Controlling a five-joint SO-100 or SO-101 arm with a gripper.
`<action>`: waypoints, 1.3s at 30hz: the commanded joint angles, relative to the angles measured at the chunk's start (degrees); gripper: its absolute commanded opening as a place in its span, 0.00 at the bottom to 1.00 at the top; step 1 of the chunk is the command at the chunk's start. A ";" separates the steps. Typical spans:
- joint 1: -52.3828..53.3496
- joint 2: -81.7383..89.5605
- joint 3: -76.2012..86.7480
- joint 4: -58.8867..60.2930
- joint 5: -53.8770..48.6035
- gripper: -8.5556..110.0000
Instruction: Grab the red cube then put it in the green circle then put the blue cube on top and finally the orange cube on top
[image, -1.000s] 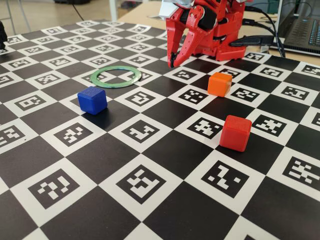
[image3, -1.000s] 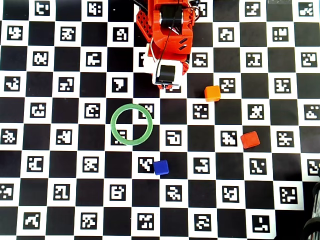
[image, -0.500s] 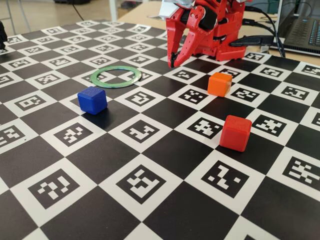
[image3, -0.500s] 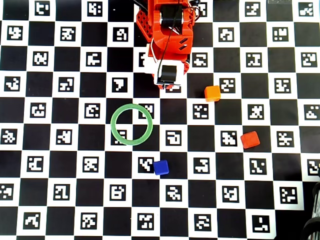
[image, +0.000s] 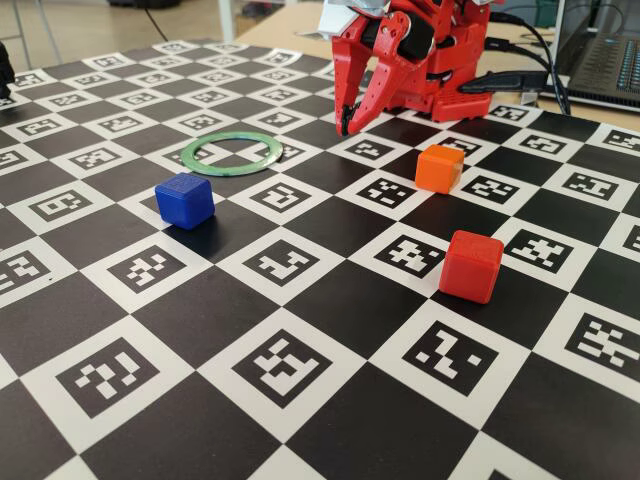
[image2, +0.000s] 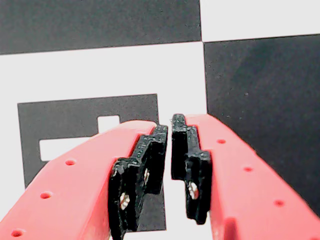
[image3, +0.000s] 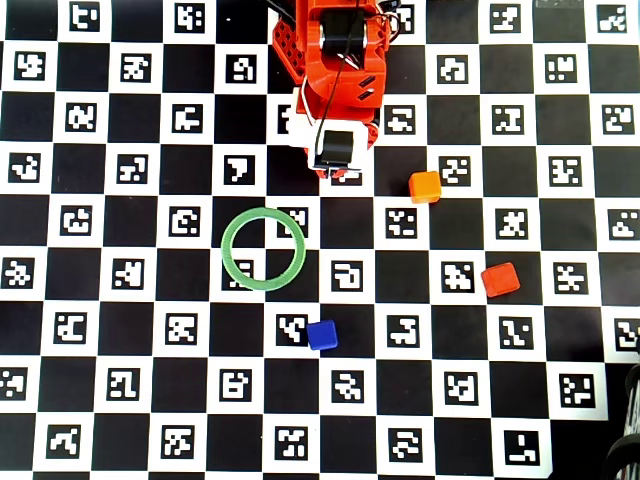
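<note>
No readable words, numbers or brand names show in any view. The checkerboard mat (image3: 150, 270) carries only black-and-white square marker codes, one in each white square out to every edge and corner; they are machine patterns, not letters. The cubes bear no labels.

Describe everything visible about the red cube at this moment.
The red cube is a small matte, plastic-looking block with rounded edges, darker than the orange one. It sits flat on the checkerboard mat, turned slightly askew to the squares in the overhead view, straddling a black and a white marker square. Nothing touches it: it stands alone at the right of the mat, and the gripper is well away from it.
</note>
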 joint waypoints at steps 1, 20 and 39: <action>-0.35 2.90 2.46 6.24 -0.18 0.02; -0.35 2.90 2.46 6.24 -0.18 0.02; -3.25 2.29 2.02 -1.14 8.96 0.02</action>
